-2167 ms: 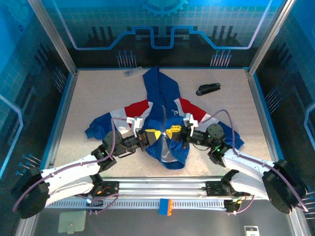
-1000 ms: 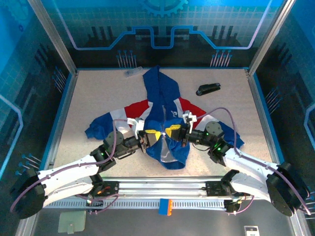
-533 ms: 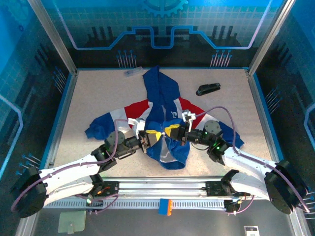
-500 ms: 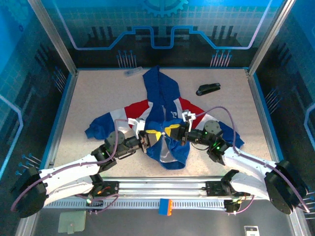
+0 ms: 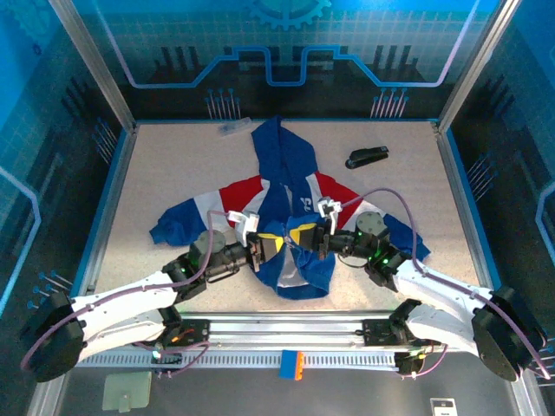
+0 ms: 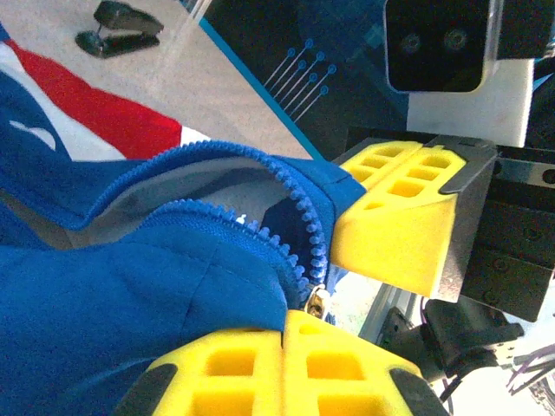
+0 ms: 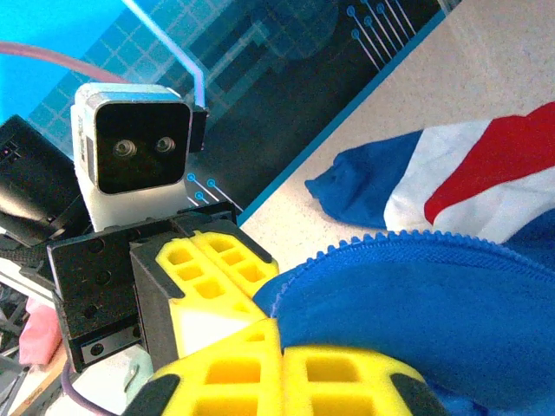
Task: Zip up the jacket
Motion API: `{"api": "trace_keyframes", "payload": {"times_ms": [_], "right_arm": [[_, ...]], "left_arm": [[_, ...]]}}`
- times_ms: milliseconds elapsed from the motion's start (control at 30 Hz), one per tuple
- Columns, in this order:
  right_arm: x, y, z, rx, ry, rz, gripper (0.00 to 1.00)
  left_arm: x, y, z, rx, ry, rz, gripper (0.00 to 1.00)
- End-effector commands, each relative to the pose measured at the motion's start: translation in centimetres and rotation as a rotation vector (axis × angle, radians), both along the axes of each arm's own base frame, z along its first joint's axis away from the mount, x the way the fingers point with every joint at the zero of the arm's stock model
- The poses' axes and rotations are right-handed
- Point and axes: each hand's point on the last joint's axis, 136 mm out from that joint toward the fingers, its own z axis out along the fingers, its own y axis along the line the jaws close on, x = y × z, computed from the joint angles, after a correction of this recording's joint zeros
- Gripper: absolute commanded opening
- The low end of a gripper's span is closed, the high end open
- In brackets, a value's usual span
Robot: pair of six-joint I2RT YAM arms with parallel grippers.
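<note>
Blue jacket [image 5: 282,204] lies lengthwise front-to-back, hood toward far edge

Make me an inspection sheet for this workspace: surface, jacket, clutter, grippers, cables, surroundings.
Surface: speckled beige table, with the jacket spread mid-table.
Job's things: blue jacket with red and white bands; zip open at the grippers, teeth apart.
Clutter: black stapler-like object far right; small pale item at the far edge.
Grippers: left gripper and right gripper both shut on the jacket's front edges, close together.
Cables: purple cables loop along both arms.
Surroundings: blue-lit enclosure walls, metal frame posts.
</note>
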Motion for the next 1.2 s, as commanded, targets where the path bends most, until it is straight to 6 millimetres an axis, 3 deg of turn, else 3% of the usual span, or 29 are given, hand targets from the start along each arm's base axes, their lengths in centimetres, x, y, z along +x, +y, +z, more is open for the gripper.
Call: {"api": "trace_keyframes", "payload": {"times_ms": [0,333,533,767,900,1000,1167], "right_arm": [[0.4,0.2,2.5,0.026,-0.047,-0.015,0.00],[0.6,0.3,1.1,-0.049,0.019,-0.018,0.00],[0.5,0.3,1.3,-0.026,0.017,-0.013,0.00],[0.4,0.2,1.6,-0.018,0.014,-0.006,0.00],[0.4,0.2,1.5,-0.014,0.021,-0.003,0.00],[0.3,0.1,1.4,-0.012,0.022,-0.003,0.00],[0.2,0.0,0.9,-0.021,0.032,-0.007,0.00]], "left_arm": [[-0.9,-0.8,-0.6,0.027,0.045,-0.062,0.00],[-1.7,-0.7,-0.6,0.044,0.050,-0.096,0.00],[-2.1,0.4,0.3,-0.001,0.036,-0.062,0.36],[-2.3,2.8,1.0,-0.046,0.029,0.027,0.51],[-1.7,3.8,0.3,-0.094,0.106,0.105,0.54],[-1.3,3.8,0.1,-0.146,0.202,0.144,0.49],[-1.1,2.4,0.7,-0.249,0.306,0.115,0.43]]}}
